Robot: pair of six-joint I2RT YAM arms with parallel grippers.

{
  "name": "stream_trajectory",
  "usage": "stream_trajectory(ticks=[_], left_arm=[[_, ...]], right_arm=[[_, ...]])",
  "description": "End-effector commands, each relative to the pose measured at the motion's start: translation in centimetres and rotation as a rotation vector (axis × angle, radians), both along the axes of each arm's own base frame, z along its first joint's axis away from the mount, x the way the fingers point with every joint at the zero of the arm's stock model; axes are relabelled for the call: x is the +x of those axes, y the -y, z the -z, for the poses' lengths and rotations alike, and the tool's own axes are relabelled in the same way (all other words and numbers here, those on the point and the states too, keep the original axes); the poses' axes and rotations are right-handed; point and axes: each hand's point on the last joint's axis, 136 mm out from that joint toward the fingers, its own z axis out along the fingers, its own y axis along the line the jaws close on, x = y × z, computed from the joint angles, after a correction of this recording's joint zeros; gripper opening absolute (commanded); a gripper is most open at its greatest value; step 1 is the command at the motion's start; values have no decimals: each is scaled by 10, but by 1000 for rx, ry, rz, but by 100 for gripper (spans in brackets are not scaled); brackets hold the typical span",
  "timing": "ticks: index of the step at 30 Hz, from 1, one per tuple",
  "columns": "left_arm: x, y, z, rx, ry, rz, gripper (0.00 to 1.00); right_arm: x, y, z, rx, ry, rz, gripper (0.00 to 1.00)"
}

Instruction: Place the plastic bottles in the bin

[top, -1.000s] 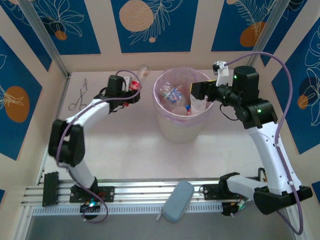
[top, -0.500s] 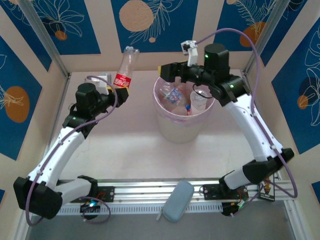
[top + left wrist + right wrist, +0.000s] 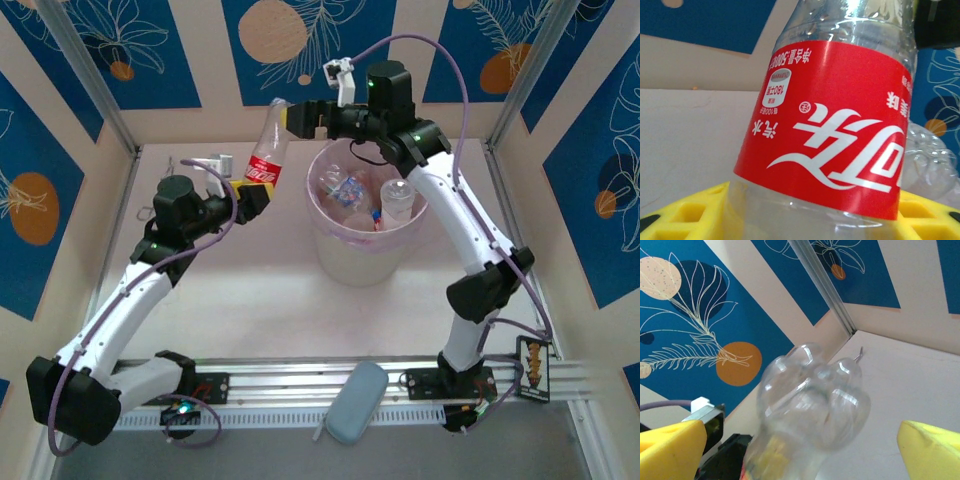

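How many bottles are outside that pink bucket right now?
1: a red-labelled clear bottle clamped in the left gripper, raised just left of the bucket. Others may be hidden from view.

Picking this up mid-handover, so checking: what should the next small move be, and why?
Probably close the right gripper on the red-labelled bottle. Its open fingers already flank the bottle's raised base, while the left gripper grips the other end, beside the bin rather than over it.

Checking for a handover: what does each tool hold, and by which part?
The left tool grips the red-labelled bottle on its clear body just past the label, away from the base. The right tool holds nothing, open around that base.
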Motion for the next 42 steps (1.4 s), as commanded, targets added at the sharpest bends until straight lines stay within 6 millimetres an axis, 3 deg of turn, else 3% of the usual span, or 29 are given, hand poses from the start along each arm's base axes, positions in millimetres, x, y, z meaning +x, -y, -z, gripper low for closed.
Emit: stream_trajectory(ticks=[1,6,14,16,17,19,20,23,27,30,34,42], left_arm=[[-12,12,-19,-41,58,70,21],[-12,18,-19,-46,57,88,20],[-7,18,-15,-41,46,75,22],[-7,19,-16,-48,49,79,33],[-7,18,-18,-51,54,78,48],[-8,19,-22,-60,64,84,88],[-10,18,-24,-62,74,88,100],[-14,15,-33,-66,102,88,100],[-19,7,-44,-75,132,76,100],[-16,3,-41,-40,118,50,100],[-7,4,-34,-20,83,37,100],[19,24,-24,-40,11,42,98]], right_arm=[[-4,-11,-4,27,-37,-41,98],[4,-21,3,31,-72,-60,94],[3,-24,7,21,-83,-68,62],[3,-23,6,21,-76,-68,60],[2,-23,4,22,-71,-68,58],[2,-22,-3,26,-48,-64,54],[2,-20,-8,27,-27,-55,52],[1,-9,-33,48,43,-26,49],[-2,17,-73,75,149,38,48],[-7,42,-98,71,251,144,46],[-19,74,-117,88,361,263,42],[-47,173,-141,40,446,498,41]])
